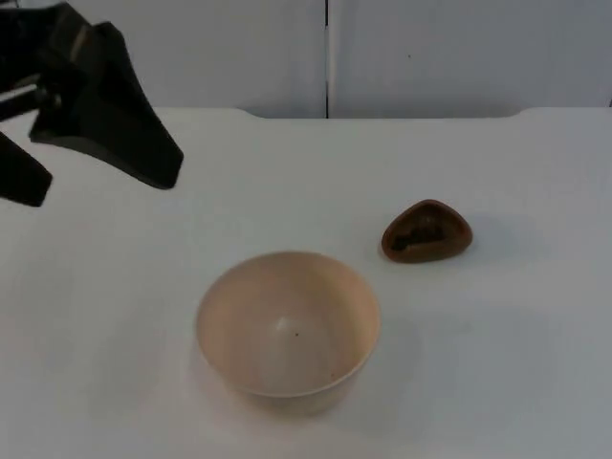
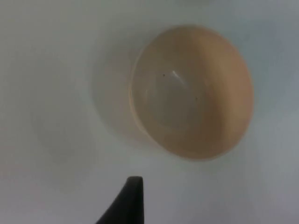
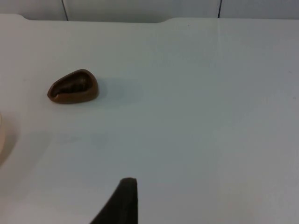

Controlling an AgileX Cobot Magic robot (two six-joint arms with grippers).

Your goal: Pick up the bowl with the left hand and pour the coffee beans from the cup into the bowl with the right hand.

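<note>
At ten o'clock above the table (image 1: 535,382), the left gripper (image 1: 96,186) is spread wide; the bowl (image 1: 287,330) rim should be straddled squarely. Beans wait in the cup (image 1: 426,231) at two o'clock of the bowl.

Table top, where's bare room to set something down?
Bare patches: right of the brown cup out to the table's edge, and between the partition wall and the cup. Tightest: the gap between cup and bowl.
</note>
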